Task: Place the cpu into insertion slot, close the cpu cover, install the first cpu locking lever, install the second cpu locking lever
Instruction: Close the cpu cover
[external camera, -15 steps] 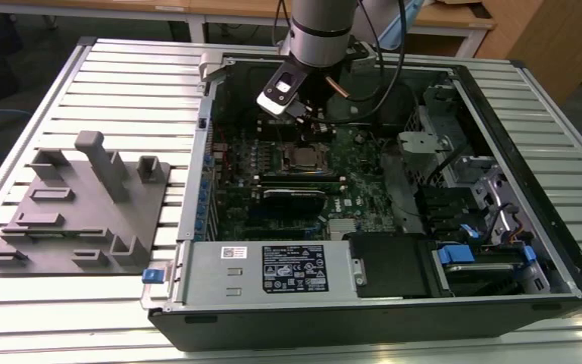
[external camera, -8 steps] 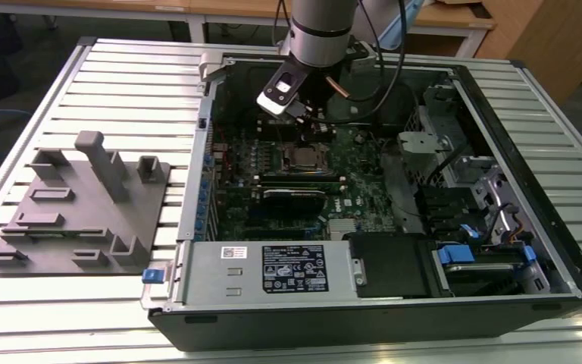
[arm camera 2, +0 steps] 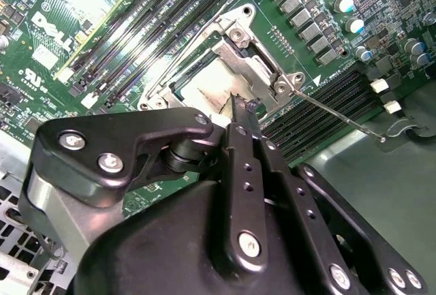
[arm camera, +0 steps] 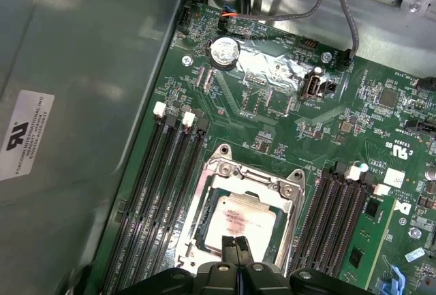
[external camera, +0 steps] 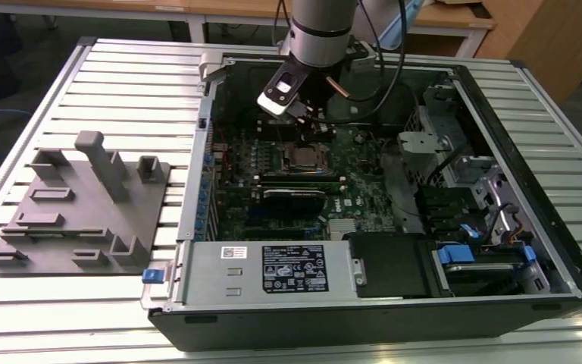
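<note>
The cpu lies flat in the insertion slot on the green motherboard, its silvery top showing through the window of the cpu cover, which lies down over it. In the exterior view the cpu sits mid-board inside the open case. My gripper is shut with nothing in it, its tips just above the chip's edge. In the second wrist view the black fingers point at the cpu, and a thin wire locking lever sticks out sideways from the cover, over the memory slots.
Long black memory slots flank the socket on both sides. The case walls, a power supply, drive cage and cables ring the board. A grey fixture plate lies at the exterior view's left.
</note>
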